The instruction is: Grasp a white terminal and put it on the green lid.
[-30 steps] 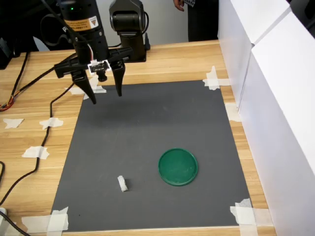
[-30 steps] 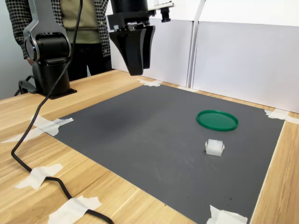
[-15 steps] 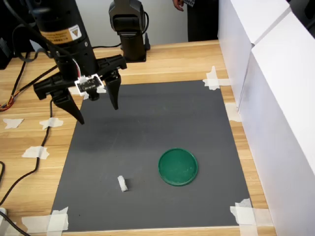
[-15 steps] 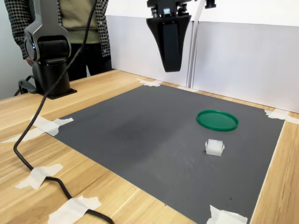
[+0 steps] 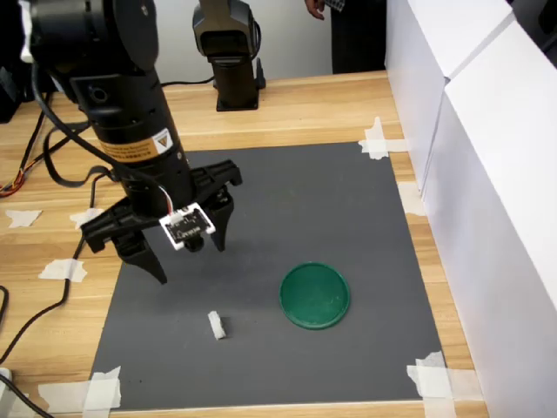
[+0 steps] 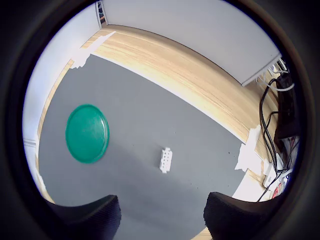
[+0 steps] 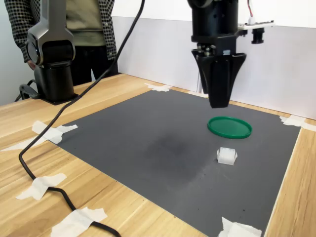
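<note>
mat (image 5: 287, 218): grey, taped to bench | gripper (image 5: 190, 259): carried from the mat's far edge to above its middle within the last second, jaws spread wide, nothing held | green lid (image 5: 314, 295): flat on mat, unmoved | white terminal (image 5: 217, 325): beside lid, apart, ungrasped; descent judged next

The black arm reaches down with its tool (image 5: 189, 256) pointing at the surface below and hanging clear above it. Its two dark fingers (image 5: 221, 228) are spread wide apart with nothing between them. In the wrist view both fingertips (image 6: 90, 215) show as dark blunt shapes.
</note>
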Tool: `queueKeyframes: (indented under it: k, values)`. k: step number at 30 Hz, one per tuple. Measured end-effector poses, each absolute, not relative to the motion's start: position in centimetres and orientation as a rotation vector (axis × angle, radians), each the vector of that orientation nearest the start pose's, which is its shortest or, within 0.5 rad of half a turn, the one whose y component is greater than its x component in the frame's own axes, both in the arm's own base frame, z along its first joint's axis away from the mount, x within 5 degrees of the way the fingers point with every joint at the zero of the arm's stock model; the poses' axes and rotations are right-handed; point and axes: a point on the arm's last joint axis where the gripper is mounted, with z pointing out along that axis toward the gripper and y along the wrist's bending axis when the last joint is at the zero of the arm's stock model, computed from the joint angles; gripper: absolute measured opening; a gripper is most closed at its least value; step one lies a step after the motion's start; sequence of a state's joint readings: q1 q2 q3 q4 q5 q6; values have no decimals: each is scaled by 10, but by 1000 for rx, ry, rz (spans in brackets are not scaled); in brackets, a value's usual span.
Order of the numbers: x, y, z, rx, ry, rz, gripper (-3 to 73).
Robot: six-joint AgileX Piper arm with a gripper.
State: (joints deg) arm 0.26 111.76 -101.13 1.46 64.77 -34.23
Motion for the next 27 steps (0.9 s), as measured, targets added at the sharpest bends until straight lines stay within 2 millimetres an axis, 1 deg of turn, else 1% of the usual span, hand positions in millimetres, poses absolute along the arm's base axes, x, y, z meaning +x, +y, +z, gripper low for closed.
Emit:
queueKeyframes:
  k: [6,14,27]
  values:
    - [436,4,267,-813,2691,-107,701]
    - [447,6,236,-817,2751,-51,701]
    - [458,6,211,-815,2754,-53,682]
